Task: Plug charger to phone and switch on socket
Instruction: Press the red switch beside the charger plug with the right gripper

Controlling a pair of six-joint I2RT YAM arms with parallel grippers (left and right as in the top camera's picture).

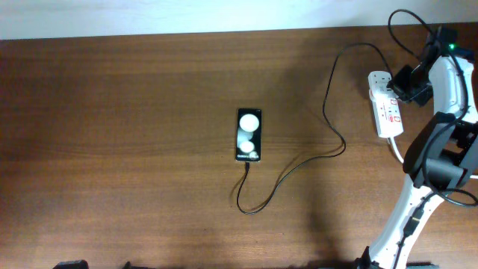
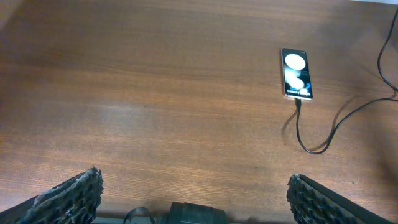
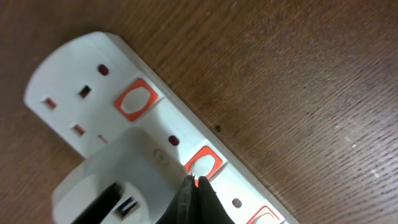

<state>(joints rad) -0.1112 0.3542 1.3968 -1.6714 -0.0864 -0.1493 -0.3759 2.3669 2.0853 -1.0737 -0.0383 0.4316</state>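
At the power strip's [image 1: 387, 112] red switch [image 3: 204, 165] beside the white adapter [image 3: 118, 180], the right end effector [image 3: 195, 188], fingers together, rests its tip, so switching on seems in hand, needing a firm press; the phone [image 1: 249, 134], charger cable [image 2: 297, 124] apparently attached, lies well left of it.

This looks like a robotics lab bench: a white-and-black robot arm [image 1: 447, 90] stands at a wood-grain table [image 1: 112, 112], filmed from overhead. A phone [image 1: 249, 134], a black cable [image 1: 299, 166] and a power strip [image 1: 387, 112] are laid out on it, and a plain pale wall [image 1: 187, 13] runs along the far edge.
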